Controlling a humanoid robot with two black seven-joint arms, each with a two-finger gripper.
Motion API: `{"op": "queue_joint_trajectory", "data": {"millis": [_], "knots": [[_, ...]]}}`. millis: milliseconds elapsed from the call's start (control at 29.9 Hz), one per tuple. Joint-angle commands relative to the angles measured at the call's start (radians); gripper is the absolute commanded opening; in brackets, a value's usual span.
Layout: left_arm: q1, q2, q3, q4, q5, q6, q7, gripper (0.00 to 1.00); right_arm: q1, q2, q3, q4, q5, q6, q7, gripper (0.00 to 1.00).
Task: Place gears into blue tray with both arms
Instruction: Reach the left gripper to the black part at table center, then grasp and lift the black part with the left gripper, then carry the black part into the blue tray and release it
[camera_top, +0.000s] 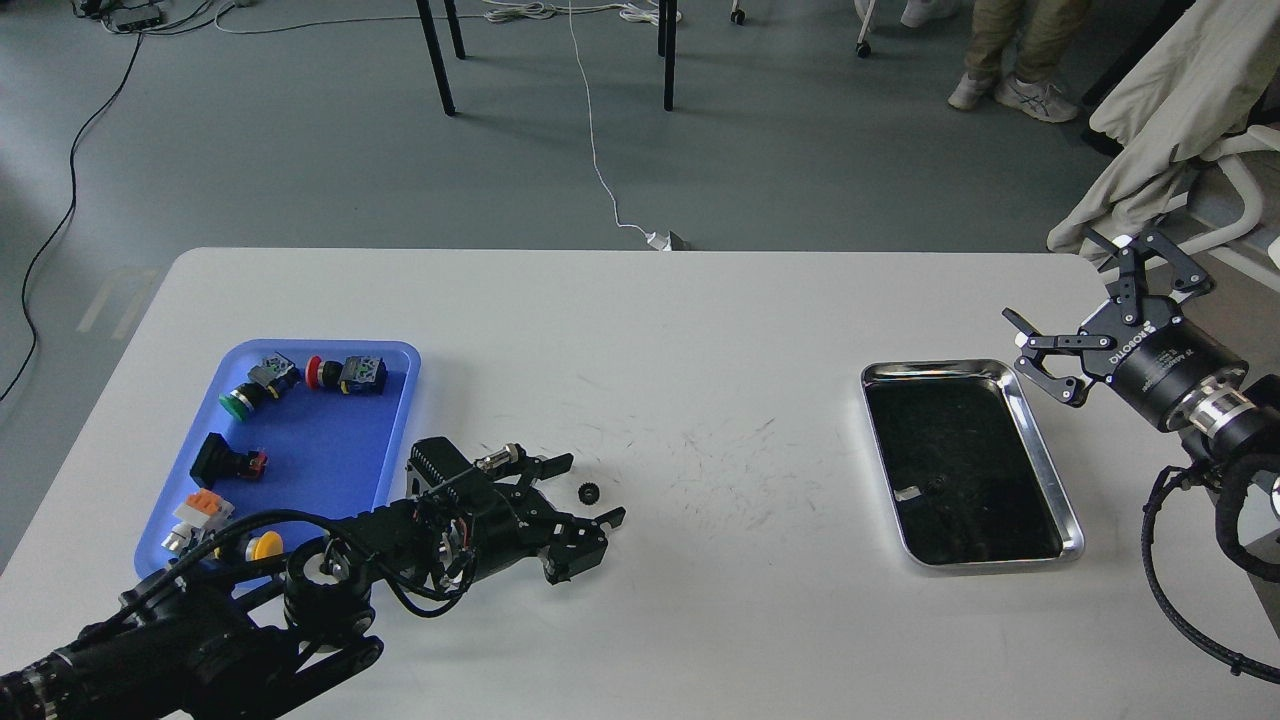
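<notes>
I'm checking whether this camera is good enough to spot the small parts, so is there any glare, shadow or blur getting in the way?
Head view: sharp, evenly lit, soft shadows. The steel tray glints on its rim, its dark inside hiding detail. The gear between the left gripper fingers is small but clear on the white table.

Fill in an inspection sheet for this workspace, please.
Surface: white table, fine scratch marks at the middle.
Job's things: one gear on the table between the left hand's fingers; blue tray holds no gear.
Clutter: push-button switches in the blue tray; steel tray on the right.
Hands: left hand open around the gear; right hand open, empty.
Cables: white cord on the floor.
Surroundings: person's shoes, table legs.
</notes>
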Motion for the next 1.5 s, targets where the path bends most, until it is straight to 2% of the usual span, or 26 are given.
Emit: {"op": "queue_joint_trajectory", "data": {"millis": [0, 100, 167, 234, 334, 568, 935, 1069, 1470], "knots": [[0.004, 0.01, 0.0, 0.009, 0.0, 0.001, 0.002, 0.58, 0.0, 0.004, 0.002, -0.004, 0.0, 0.0, 0.002, 0.98], [0.004, 0.01, 0.0, 0.009, 0.0, 0.0, 0.002, 0.4, 0.0, 0.006, 0.002, -0.008, 0.0, 0.0, 0.0, 0.98], [0.006, 0.007, 0.0, 0.009, 0.0, 0.0, 0.0, 0.33, 0.0, 0.007, 0.002, -0.012, 0.0, 0.0, 0.002, 0.98], [0.01, 0.007, 0.0, 0.009, 0.0, 0.0, 0.0, 0.16, 0.0, 0.007, 0.002, -0.012, 0.0, 0.0, 0.002, 0.98], [0.017, 0.007, 0.0, 0.008, 0.0, 0.001, -0.006, 0.07, 0.0, 0.007, 0.002, -0.012, 0.0, 0.0, 0.002, 0.98], [0.006, 0.02, -0.014, -0.017, 0.0, 0.016, -0.007, 0.05, 0.0, 0.009, 0.008, -0.012, 0.0, 0.0, 0.002, 0.98], [-0.086, 0.167, -0.095, -0.17, -0.014, 0.029, -0.006, 0.05, 0.003, 0.01, 0.027, -0.012, -0.001, 0.0, -0.001, 0.98], [-0.094, 0.201, -0.143, -0.178, -0.077, 0.026, -0.012, 0.05, 0.009, 0.014, 0.028, -0.022, -0.001, 0.0, -0.003, 0.98], [-0.203, 0.328, -0.144, -0.173, -0.298, 0.023, -0.02, 0.05, 0.02, 0.024, 0.081, -0.021, 0.0, 0.0, -0.017, 0.98]]}}
